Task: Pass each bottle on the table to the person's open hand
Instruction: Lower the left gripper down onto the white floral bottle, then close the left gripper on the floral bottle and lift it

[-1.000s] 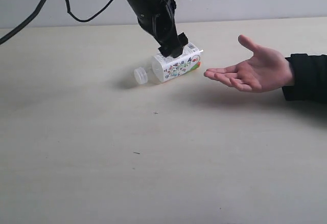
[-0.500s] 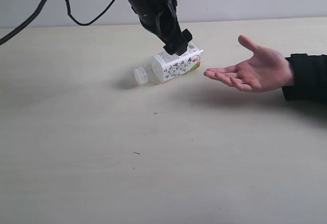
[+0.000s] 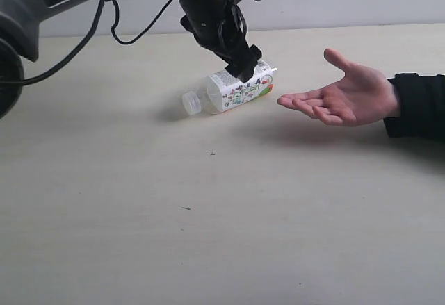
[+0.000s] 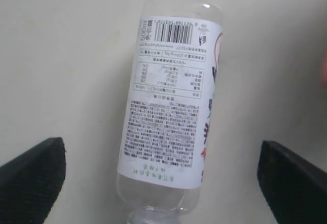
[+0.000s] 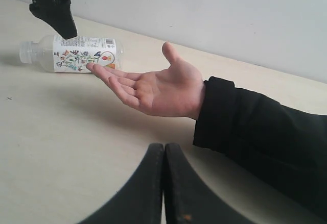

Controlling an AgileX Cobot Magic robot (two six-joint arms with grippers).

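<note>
Item: white-capped squarish bottle (image 3: pixel 233 91), clear, white printed label with a flower pattern; lies on its side on the pale wood-grain table (image 3: pixel 208 221), cap pointing away from the person's open hand (image 3: pixel 348 95), base end near its fingertips

Hand: palm up, fingers spread, black sleeve (image 3: pixel 417 103) at the wrist, holding nothing

Left gripper (image 3: pixel 242 63): directly over the bottle's labelled body, fingers set wide to either side, not gripping

Right gripper (image 5: pixel 164 150): fingers pressed together, empty, high over the table beside the sleeve
</note>
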